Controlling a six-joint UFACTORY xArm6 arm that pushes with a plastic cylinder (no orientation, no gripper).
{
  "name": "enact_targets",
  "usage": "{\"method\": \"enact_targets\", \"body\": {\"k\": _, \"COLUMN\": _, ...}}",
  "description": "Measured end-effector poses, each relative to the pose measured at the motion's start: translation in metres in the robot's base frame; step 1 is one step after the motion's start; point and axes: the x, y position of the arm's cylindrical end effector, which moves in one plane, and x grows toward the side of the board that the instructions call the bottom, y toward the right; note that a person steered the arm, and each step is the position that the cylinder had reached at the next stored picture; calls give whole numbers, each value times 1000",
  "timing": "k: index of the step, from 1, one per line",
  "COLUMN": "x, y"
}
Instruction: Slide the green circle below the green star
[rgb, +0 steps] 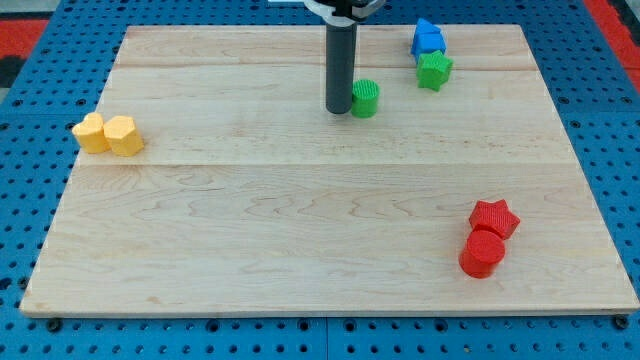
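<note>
The green circle (365, 98) sits on the wooden board near the view's top centre. The green star (434, 70) lies up and to the right of it, touching the blue blocks (428, 39) above it. My tip (338, 109) rests on the board just left of the green circle, touching or nearly touching its left side. The rod rises straight up from there to the view's top edge.
Two yellow blocks (108, 133) sit side by side at the board's left edge. A red star (495, 217) and a red circle (483, 252) sit together at the lower right. The board (300, 220) lies on a blue pegboard surface.
</note>
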Motion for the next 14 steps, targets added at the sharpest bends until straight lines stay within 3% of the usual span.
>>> {"method": "enact_targets", "body": {"k": 1, "x": -12, "y": -4}}
{"method": "enact_targets", "body": {"k": 3, "x": -7, "y": 79}}
{"method": "enact_targets", "body": {"k": 4, "x": 7, "y": 59}}
{"method": "enact_targets", "body": {"k": 5, "x": 54, "y": 75}}
{"method": "enact_targets", "body": {"k": 6, "x": 55, "y": 86}}
{"method": "enact_targets", "body": {"k": 11, "x": 50, "y": 110}}
{"method": "enact_targets", "body": {"k": 13, "x": 10, "y": 120}}
{"method": "enact_targets", "body": {"k": 14, "x": 14, "y": 122}}
